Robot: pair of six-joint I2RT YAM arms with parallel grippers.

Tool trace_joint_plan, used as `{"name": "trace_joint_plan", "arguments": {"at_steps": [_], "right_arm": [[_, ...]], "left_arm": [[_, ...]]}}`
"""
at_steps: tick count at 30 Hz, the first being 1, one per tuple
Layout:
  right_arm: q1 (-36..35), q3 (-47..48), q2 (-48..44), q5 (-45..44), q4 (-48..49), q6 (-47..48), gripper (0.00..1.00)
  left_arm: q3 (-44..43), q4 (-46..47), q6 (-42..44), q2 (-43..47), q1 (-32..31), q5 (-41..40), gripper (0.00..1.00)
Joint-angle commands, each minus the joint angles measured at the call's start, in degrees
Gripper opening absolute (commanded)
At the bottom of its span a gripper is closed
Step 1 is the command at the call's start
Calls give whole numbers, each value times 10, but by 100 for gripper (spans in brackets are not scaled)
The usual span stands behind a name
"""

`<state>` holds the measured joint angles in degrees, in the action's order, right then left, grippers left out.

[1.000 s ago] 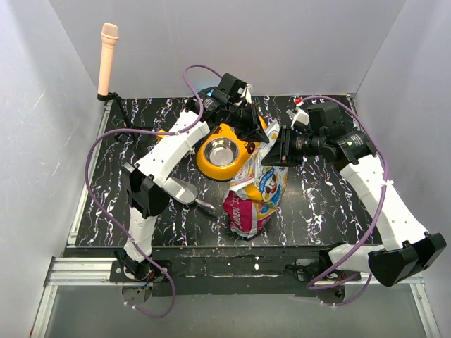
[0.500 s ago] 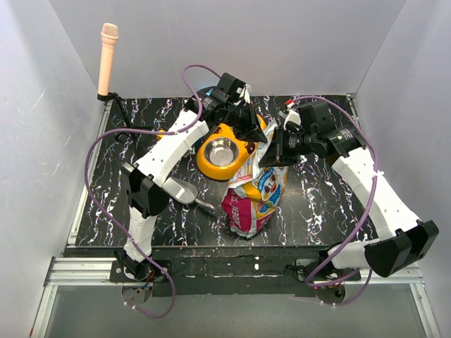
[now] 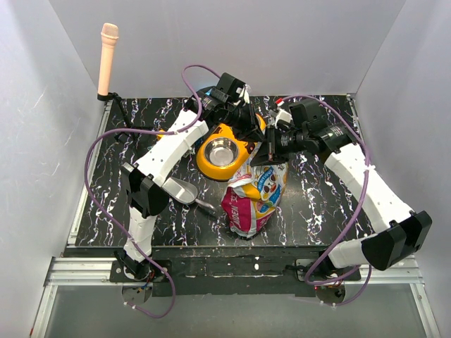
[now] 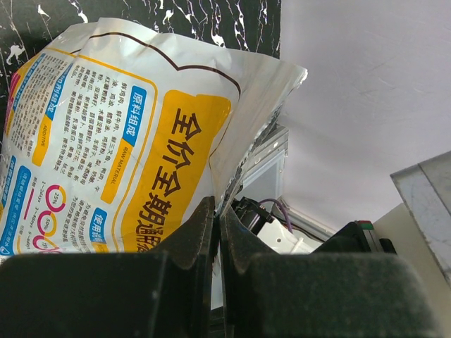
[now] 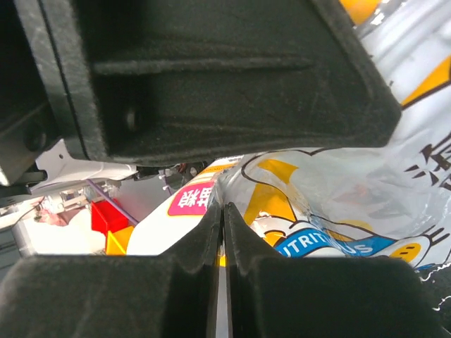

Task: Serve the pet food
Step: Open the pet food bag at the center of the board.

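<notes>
Bag (image 3: pixel 254 197) is sitting mid-table (image 3: pixel 317 204), bottom end nearest the arm bases, top end pointing toward the far side. You are working both claws at that top end. Left claw (image 4: pixel 217 211) is reaching in from the far left and pinching shut on the bag. In the left wrist view the foil's edge is running straight down into the seam between the two fingers (image 4: pixel 176 246), with the yellow printed panel spreading out to their left. Right claw (image 5: pixel 222 211) is coming in from the right and is also clamping flat on the bag. In its wrist view the fingers are pressing together with only a thin line between them, and crinkled foil with a blue banner is bulging just to their right. From above, the two claws are sitting close together at the bag's mouth. Kibble is hiding from every view, and the foil is blocking any look inside. Bowl (image 3: pixel 204 167), yellow with a steel insert, is sitting just left of the bag's top, under the left arm; you cannot tell whether it is touching the foil. Scoop (image 3: pixel 182 190) is lying on the table beside the left arm's elbow, apart from the bag.
</notes>
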<state>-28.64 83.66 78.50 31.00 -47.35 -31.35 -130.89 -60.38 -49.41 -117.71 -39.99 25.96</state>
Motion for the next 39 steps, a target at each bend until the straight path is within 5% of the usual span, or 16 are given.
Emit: {"name": "trace_joint_plan", "arguments": {"at_steps": [1,4,7,11,13,17,27,31,33,36,39], "right_arm": [[-22,11,14,-40,-35,14,7],[-40,39,24,-114,-88,16,6],[-69,56,25,-215,-140,19,24],[-77,48,18,-249,-158,18,28],[-79,47,17,-244,-153,21,24],[-80,50,24,-263,-147,9,1],[-168,129,70,-626,-298,-35,1],[-162,97,40,-590,-264,-41,1],[-119,50,-7,-460,-189,-36,1],[-62,-85,-109,-282,15,-47,1],[-55,-73,-103,-248,10,-41,1]], "left_arm": [[-51,102,-24,30,-7,49,0],[-54,101,-24,28,-8,48,0],[-59,96,-21,28,-7,44,0],[-59,96,-20,27,-8,45,0],[-58,95,-20,28,-8,45,0],[-59,93,-21,29,-9,40,0],[-85,67,-12,18,-9,20,0],[-87,58,-5,19,-9,9,0],[-89,48,4,21,-7,-3,2],[-88,13,32,30,-8,-22,33],[-86,-46,86,48,-8,-62,54]]}}
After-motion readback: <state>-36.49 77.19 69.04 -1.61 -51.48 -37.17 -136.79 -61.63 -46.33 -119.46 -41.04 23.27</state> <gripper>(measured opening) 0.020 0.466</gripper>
